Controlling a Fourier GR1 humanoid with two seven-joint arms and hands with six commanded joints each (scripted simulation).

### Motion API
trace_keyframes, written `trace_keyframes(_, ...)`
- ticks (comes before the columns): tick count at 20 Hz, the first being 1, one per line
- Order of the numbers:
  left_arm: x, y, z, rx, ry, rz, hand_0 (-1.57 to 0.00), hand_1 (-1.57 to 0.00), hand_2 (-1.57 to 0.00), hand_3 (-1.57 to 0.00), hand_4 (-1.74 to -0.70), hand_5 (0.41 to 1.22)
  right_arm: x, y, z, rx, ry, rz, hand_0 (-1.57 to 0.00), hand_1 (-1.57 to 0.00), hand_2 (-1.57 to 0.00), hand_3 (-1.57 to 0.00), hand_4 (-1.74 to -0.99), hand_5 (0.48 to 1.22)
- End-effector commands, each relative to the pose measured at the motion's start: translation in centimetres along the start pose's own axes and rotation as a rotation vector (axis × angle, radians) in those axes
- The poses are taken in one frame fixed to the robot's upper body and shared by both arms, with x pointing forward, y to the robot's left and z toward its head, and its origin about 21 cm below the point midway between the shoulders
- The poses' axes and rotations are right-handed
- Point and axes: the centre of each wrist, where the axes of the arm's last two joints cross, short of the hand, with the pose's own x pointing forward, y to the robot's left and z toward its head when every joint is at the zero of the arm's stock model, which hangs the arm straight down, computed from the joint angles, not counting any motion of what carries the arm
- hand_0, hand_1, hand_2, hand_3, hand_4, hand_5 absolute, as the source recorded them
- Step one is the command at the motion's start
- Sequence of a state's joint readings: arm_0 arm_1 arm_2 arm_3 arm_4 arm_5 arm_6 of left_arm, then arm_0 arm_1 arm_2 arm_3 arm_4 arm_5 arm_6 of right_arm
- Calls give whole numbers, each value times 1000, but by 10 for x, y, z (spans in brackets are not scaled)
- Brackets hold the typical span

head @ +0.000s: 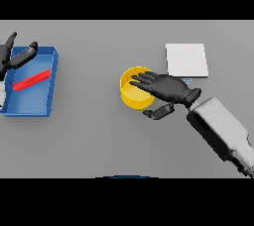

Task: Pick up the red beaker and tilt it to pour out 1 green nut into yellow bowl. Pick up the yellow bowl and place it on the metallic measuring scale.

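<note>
- Two hands in view, one at each side of the grey table (89,136).
- Far left: left hand (14,56) at the picture's edge, over the top-left corner of a blue tray (51,79). Fingers straight and spread, holding nothing.
- Red beaker (31,80) lies on its side inside the tray, slanted, its upper end toward the tray's right wall. Not in either hand.
- Centre: yellow bowl (130,96) stands upright on the table, well apart from the tray. Contents cannot be told.
- Right hand (166,87) reaches over the bowl's right rim; fingers extend across the opening, thumb lower and outside the wall. Firm grasp cannot be told.
- Upper right: scale (186,59), a pale square plate, near the bowl but not touching it.
</note>
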State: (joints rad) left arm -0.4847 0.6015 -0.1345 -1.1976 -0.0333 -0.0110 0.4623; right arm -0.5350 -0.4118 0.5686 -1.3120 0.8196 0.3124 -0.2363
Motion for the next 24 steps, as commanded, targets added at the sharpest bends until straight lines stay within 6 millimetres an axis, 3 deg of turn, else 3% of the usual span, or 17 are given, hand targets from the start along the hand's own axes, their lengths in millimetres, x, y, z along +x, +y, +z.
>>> trace_keyframes(1, -3, 1, -1, 1, 12, 4, 1, 1, 1, 1, -808, 695, -2, -3, -3, 19, -9, 12, 1, 1, 1, 1, -1155, 646)
trace_keyframes(8, -2, 0, 0, -3, 14, -12, 1, 1, 1, 1, -801, 703, 4, -7, -29, 200, -17, 89, 1, 1, 1, 1, -1174, 674)
trace_keyframes(13, -5, 9, -2, 5, 7, -20, 1, 1, 1, 1, -792, 708, 1, 3, -42, 254, 14, 100, 1, 1, 1, -12, -1188, 693)
trace_keyframes(17, -7, 6, -2, -3, 11, -22, 1, 1, 1, 1, -791, 712, -1, 3, -44, 265, 9, 100, -48, -60, -88, -130, -1261, 809)
trace_keyframes(18, -8, 0, -3, -6, 10, -22, 1, 1, 1, 1, -791, 711, 1, 4, -45, 261, 1, 98, -193, -183, -189, -215, -1309, 891)
trace_keyframes(19, -6, 1, -3, 2, 14, -26, 1, 1, 1, 1, -789, 710, 1, 3, -47, 250, -20, 97, -455, -407, -349, -322, -1363, 957)
trace_keyframes(20, -2, 2, -4, 3, 4, -27, 1, 1, 1, 1, -788, 710, 1, 3, -47, 249, -19, 94, -678, -640, -594, -572, -1435, 1010)
trace_keyframes(21, -3, 4, -5, 3, 12, -26, 1, 1, 1, 1, -788, 710, 0, 0, -45, 252, -25, 90, -857, -826, -789, -679, -1492, 1052)
trace_keyframes(23, -4, 2, -5, -10, 2, -26, 1, 1, 1, 1, -787, 707, 0, -1, -44, 261, -32, 99, -1114, -1094, -1071, -882, -1578, 1113)
trace_keyframes(24, -3, 0, -4, -6, 1, -31, 1, 1, 1, 1, -785, 709, 0, -2, -45, 267, -30, 95, -1205, -1189, -1129, -969, -1611, 1135)
